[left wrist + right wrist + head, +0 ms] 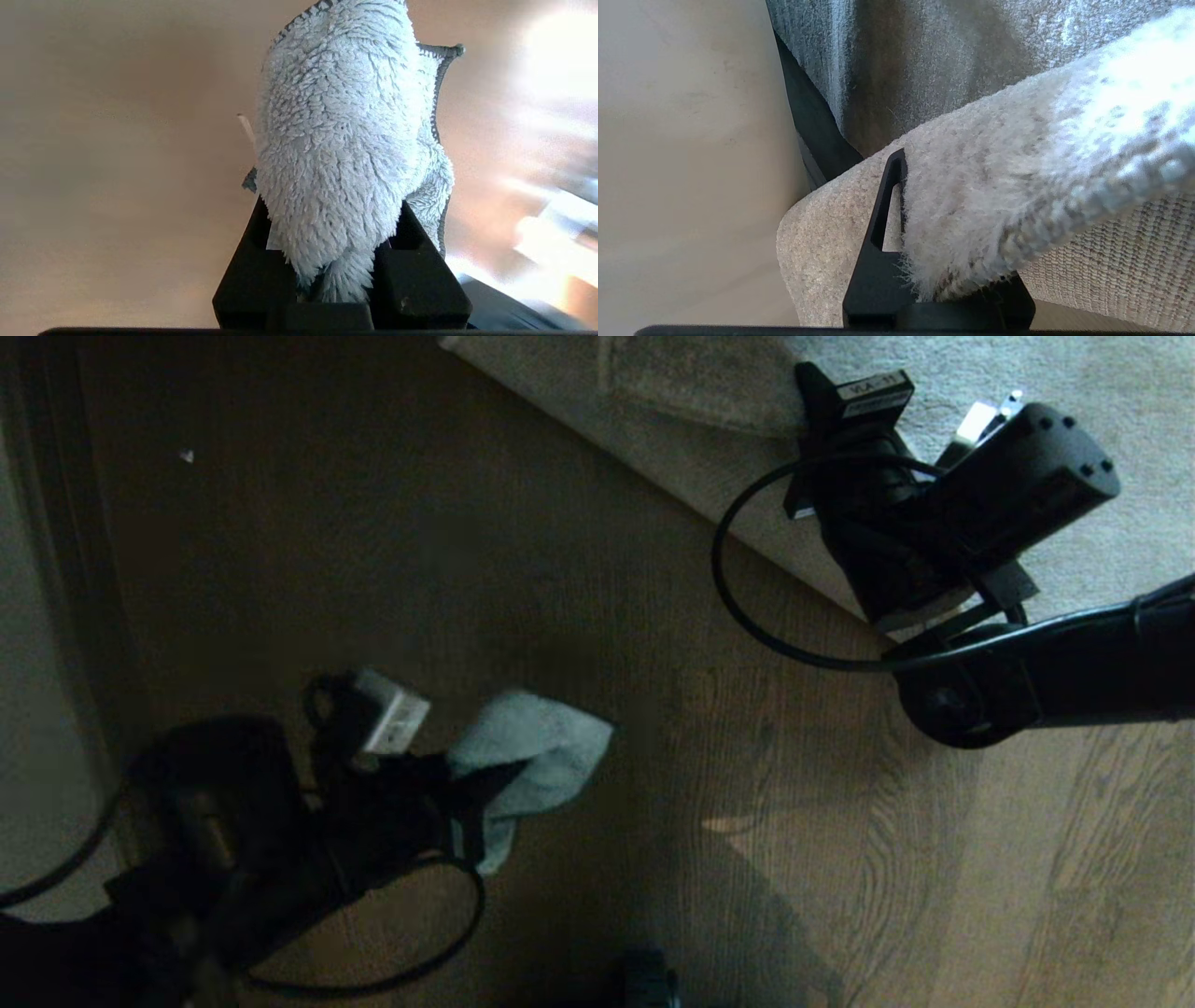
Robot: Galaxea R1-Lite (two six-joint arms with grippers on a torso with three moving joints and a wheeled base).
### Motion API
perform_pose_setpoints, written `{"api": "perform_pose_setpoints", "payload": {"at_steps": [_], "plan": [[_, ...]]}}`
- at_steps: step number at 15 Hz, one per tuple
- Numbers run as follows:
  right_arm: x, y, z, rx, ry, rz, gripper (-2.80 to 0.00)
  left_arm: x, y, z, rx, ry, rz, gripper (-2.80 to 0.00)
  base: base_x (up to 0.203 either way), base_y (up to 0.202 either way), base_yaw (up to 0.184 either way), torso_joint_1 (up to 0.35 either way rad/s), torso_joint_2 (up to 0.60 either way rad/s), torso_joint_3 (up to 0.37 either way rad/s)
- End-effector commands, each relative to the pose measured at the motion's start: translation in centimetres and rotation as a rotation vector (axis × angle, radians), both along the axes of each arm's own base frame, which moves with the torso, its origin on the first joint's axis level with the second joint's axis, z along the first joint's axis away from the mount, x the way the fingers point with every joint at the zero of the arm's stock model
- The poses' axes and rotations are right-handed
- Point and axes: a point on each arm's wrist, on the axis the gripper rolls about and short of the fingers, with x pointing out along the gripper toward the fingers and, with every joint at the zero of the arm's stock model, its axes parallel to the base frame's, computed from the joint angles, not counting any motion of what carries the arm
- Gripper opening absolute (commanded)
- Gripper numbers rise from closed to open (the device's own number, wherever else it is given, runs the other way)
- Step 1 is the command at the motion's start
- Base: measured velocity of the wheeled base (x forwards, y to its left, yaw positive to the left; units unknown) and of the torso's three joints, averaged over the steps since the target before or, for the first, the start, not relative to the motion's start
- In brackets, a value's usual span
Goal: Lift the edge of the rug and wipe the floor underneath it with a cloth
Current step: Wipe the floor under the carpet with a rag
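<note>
The grey-beige rug [1074, 373] fills the upper right of the head view, and the rug edge [653, 476] runs diagonally across brown plank floor [840, 821]. My right gripper [822, 420] is at that border, shut on the rug edge [971, 196]. The pile folds over one black finger [882, 233] and the woven backing [1111, 261] shows. My left gripper [467, 793] hovers over the floor at lower left, well apart from the rug. It is shut on the pale grey-blue cloth [532, 756], which bunches out past the jaws [336, 140].
A pale wall and dark baseboard [37, 616] run down the left side of the head view. A small white speck [187, 455] lies on the planks. A dark strip [808, 121] shows beside the lifted rug. A black cable [738, 597] loops off the right wrist.
</note>
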Motion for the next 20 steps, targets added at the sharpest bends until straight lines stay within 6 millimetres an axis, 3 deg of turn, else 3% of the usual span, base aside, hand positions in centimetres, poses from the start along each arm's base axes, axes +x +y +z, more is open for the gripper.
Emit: {"api": "perform_pose_setpoints", "payload": {"at_steps": [1, 3, 7, 11, 13, 16, 20], "plan": [[0.0, 0.0, 0.0, 0.008, -0.003, 0.002, -2.8, -1.1, -3.2, -2.6, 0.042, 0.097, -0.127, -2.8, 0.0, 0.0, 0.0, 0.0, 0.0, 0.0], [0.1, 0.0, -0.1, 0.007, -0.002, 0.0, -2.8, 0.6, -5.9, -4.4, 0.045, 0.114, -0.158, -2.8, 0.0, 0.0, 0.0, 0.0, 0.0, 0.0], [0.6, 0.3, -0.7, 0.004, 0.005, -0.001, -2.8, 5.5, -11.0, -5.7, -0.03, 0.026, -0.17, -2.8, 0.0, 0.0, 0.0, 0.0, 0.0, 0.0], [0.9, 0.4, -1.1, 0.008, -0.004, -0.001, -2.8, 10.0, -13.4, -4.9, -0.114, -0.085, -0.112, -2.8, 0.0, 0.0, 0.0, 0.0, 0.0, 0.0], [0.9, 0.4, -1.2, 0.007, -0.004, 0.0, -2.8, 12.6, -12.5, -3.8, -0.15, -0.141, -0.037, -2.8, 0.0, 0.0, 0.0, 0.0, 0.0, 0.0], [0.9, 0.4, -1.2, 0.009, -0.004, 0.001, -2.8, 15.7, -9.3, -1.9, -0.179, -0.212, 0.074, -2.8, 0.0, 0.0, 0.0, 0.0, 0.0, 0.0], [0.8, 0.4, -0.9, 0.009, -0.012, 0.006, -2.8, 17.1, -4.5, 1.6, -0.207, -0.295, 0.189, -2.8, 0.0, 0.0, 0.0, 0.0, 0.0, 0.0]]}}
